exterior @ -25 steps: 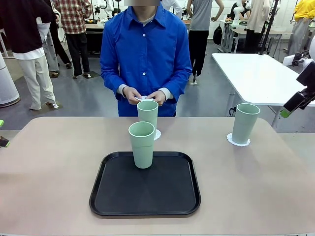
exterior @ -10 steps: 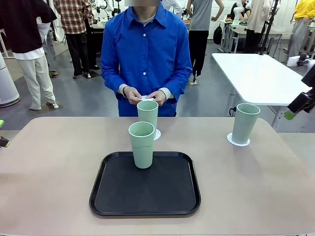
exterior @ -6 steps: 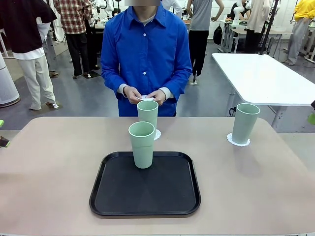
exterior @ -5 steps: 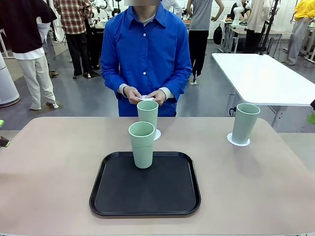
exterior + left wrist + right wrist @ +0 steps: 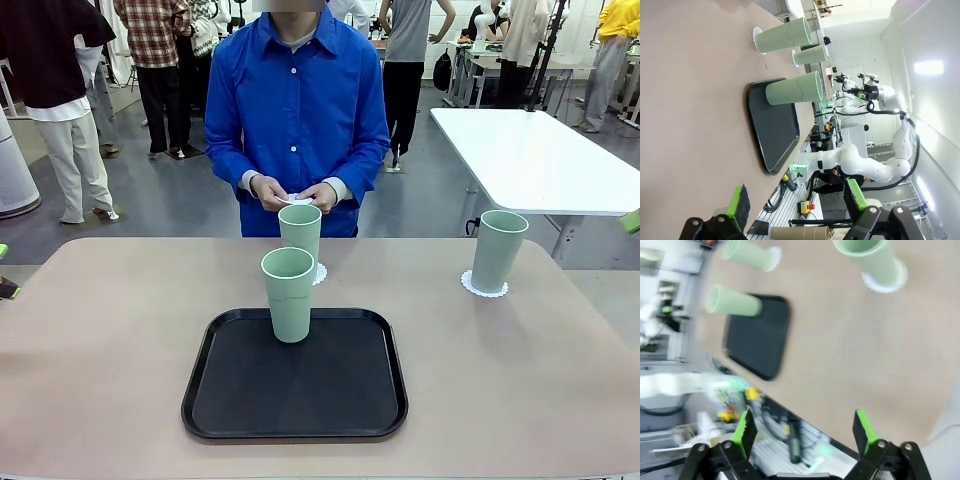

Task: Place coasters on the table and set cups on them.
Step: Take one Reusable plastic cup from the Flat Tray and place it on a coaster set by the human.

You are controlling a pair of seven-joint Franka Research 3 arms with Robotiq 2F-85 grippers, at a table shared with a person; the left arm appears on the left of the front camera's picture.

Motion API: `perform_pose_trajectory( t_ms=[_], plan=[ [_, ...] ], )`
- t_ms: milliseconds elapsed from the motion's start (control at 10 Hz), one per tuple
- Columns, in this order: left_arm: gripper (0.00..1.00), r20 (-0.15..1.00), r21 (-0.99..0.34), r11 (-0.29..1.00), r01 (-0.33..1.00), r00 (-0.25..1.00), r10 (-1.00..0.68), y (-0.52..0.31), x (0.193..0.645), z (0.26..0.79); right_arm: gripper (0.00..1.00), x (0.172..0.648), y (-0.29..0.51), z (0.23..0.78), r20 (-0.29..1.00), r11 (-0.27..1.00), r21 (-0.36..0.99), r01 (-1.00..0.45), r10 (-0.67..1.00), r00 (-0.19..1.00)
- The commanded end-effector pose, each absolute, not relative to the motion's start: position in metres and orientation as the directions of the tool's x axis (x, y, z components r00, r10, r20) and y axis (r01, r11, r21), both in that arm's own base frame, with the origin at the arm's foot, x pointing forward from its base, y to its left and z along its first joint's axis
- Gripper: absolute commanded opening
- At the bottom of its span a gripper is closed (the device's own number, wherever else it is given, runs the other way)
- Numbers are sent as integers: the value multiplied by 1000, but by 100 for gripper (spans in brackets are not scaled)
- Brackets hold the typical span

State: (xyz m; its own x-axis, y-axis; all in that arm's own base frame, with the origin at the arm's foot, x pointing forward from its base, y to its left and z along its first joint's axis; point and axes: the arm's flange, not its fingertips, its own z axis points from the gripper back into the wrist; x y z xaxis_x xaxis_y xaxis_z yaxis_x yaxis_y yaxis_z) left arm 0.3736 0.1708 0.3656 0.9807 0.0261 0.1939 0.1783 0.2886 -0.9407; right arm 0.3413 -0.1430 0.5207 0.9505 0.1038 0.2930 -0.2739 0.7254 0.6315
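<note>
One mint-green cup (image 5: 288, 295) stands on the black tray (image 5: 300, 385). Behind it a second cup (image 5: 300, 233) sits on a lacy white coaster (image 5: 319, 273) on the tan table (image 5: 110, 350). At the far right a third cup (image 5: 497, 250) stands on its own coaster (image 5: 484, 289). The person's hands (image 5: 295, 195) hold a small white coaster at the table's far edge. My left gripper (image 5: 797, 200) is open over the table's left end, well away from the cups (image 5: 794, 90). My right gripper (image 5: 804, 430) hangs open and empty, high off the right side beyond the right cup (image 5: 865, 255).
A white rectangular table (image 5: 520, 150) stands beyond the far right corner. One green fingertip (image 5: 632, 222) of my right gripper pokes in at the right edge of the front view. People stand farther back in the room.
My right gripper has drawn back to the right, almost leaving the front view. The cups, the coasters and the person's hands have stayed where they were.
</note>
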Motion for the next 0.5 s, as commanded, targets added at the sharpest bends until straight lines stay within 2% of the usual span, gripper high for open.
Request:
perform_pose_trajectory(
  t_ms=[0, 400],
  plan=[
    [100, 192, -941, 290, 175, 981, 30, 171, 373, 367, 100, 360, -180, 514, 269, 495, 824, -275, 84, 959],
    [100, 192, -941, 290, 175, 981, 30, 171, 373, 367, 100, 344, -232, 470, 248, 349, 907, -236, 11, 969]
  ],
)
